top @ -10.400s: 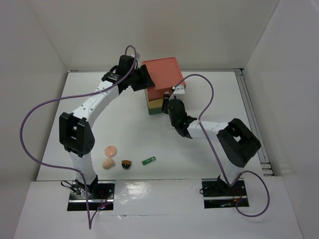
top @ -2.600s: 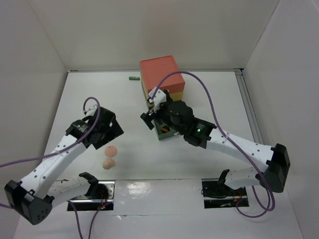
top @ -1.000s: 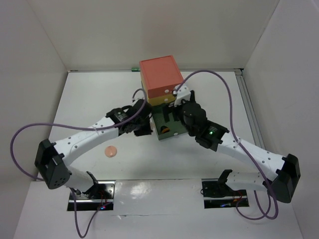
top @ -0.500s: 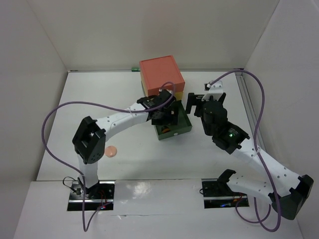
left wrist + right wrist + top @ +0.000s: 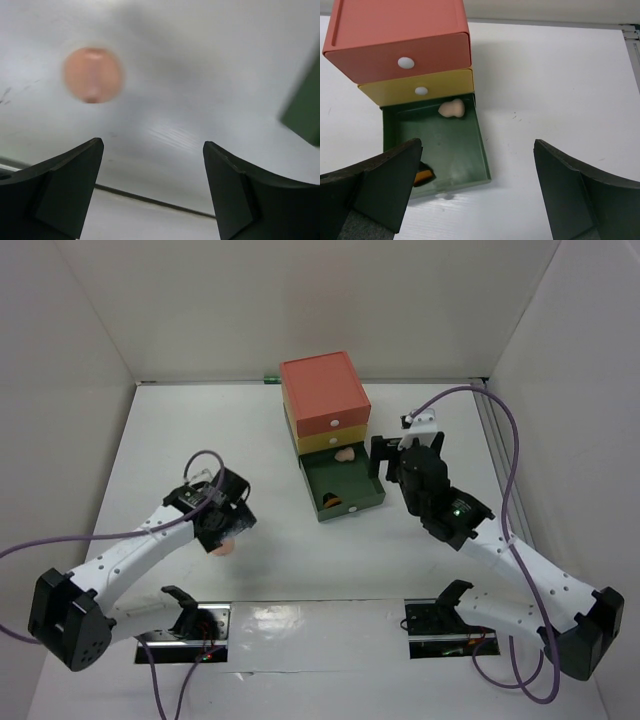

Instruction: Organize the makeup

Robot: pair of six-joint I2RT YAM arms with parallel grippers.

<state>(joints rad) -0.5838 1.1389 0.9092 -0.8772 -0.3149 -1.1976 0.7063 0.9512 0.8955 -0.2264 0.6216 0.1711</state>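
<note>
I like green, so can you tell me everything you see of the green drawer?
The green drawer is the lowest of three, under the yellow drawer and the orange drawer. It looks like smooth dark-green plastic, a shallow square tray, pulled out on the white table. A peach sponge lies at its back, a dark-and-orange thing in a front corner.
</note>
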